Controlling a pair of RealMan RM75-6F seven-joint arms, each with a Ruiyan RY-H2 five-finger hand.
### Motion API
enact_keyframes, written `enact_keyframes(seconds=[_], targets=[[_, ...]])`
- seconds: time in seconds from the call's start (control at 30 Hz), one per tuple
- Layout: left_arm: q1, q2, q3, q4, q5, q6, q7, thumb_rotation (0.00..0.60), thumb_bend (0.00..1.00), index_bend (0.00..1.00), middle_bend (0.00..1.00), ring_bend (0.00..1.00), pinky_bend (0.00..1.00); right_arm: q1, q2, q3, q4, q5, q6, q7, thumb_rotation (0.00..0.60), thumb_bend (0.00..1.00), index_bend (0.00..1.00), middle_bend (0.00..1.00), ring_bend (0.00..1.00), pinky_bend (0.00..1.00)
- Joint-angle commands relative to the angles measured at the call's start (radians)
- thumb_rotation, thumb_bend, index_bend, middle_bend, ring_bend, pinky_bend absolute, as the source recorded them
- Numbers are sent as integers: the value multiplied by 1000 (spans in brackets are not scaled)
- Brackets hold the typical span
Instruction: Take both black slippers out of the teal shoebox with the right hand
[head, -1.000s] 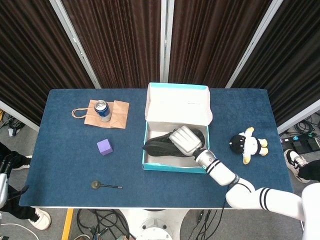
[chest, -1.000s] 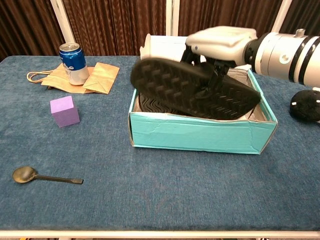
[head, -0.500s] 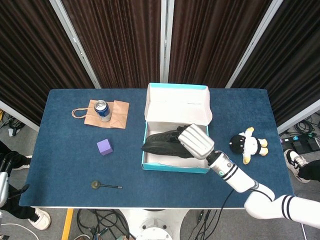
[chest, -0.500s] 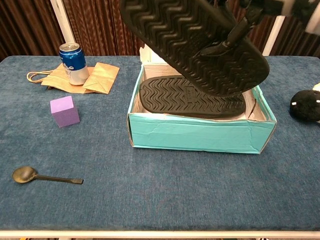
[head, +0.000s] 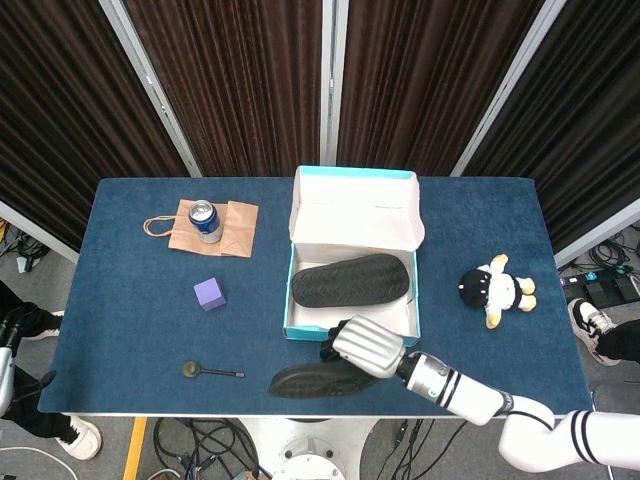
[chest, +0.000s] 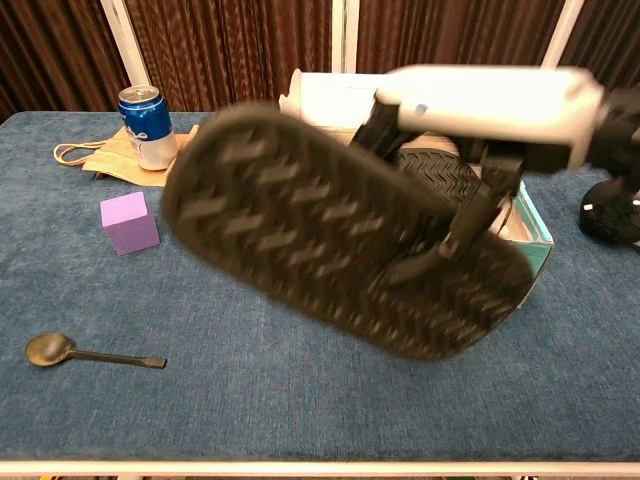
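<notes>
The blue table (head: 130, 330) carries the teal shoebox (head: 300, 325) near the middle of its far edge, lid propped up behind. One black slipper (head: 350, 280) lies sole-up inside it. The other slipper (head: 315, 379) is out of the box, carried near the table's near edge in front of the box — the right hand (head: 368, 347) has its fingers clamped over its rear part.

First extraction looks nearly done; the next move calls for lowering this slipper onto bare cloth, letting go, then reaching back into the box.

In the chest view the held slipper is blurred and covers most of the box, and whether it touches the table cannot be told. The left hand shows only at the left edge of the head view.
</notes>
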Motion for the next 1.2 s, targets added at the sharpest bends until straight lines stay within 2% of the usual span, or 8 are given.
enact_keyframes(seconds=[0.03,0.3,0.37,0.47,0.53,0.7,0.93,1.2], targets=[[3,0,0,3,-3,1,-3,600,0,163,87,13,47,21,-77,-18,37,18,-51,-65,600,326,713,576,418,379],[7,-5,1,15,-3,1,-17,600,0,163,87,13,47,24,-183,-11,93,107,-112,-290,600,312,637,493,276,186],[7,-7,1,18,-4,0,-18,600,0,163,87,13,47,28,-188,-10,94,140,-134,-357,600,293,486,374,156,78],[5,-9,0,21,-2,-1,-21,600,0,163,87,13,46,26,-201,1,92,178,-134,-414,600,181,105,86,2,0],[3,-10,0,21,-1,-4,-21,600,0,163,87,13,47,26,-210,11,94,197,-128,-434,600,123,10,12,0,0],[-2,-11,-2,23,1,-10,-22,600,0,163,87,13,47,30,-246,48,137,226,-93,-482,600,60,0,0,0,0],[-5,-15,-4,30,-5,-20,-25,600,0,163,87,13,47,44,-275,93,202,270,-75,-492,600,52,0,0,0,0],[-5,-18,-4,41,-6,-22,-31,600,0,163,87,13,47,32,-195,169,185,278,0,-381,600,52,0,2,0,0]])
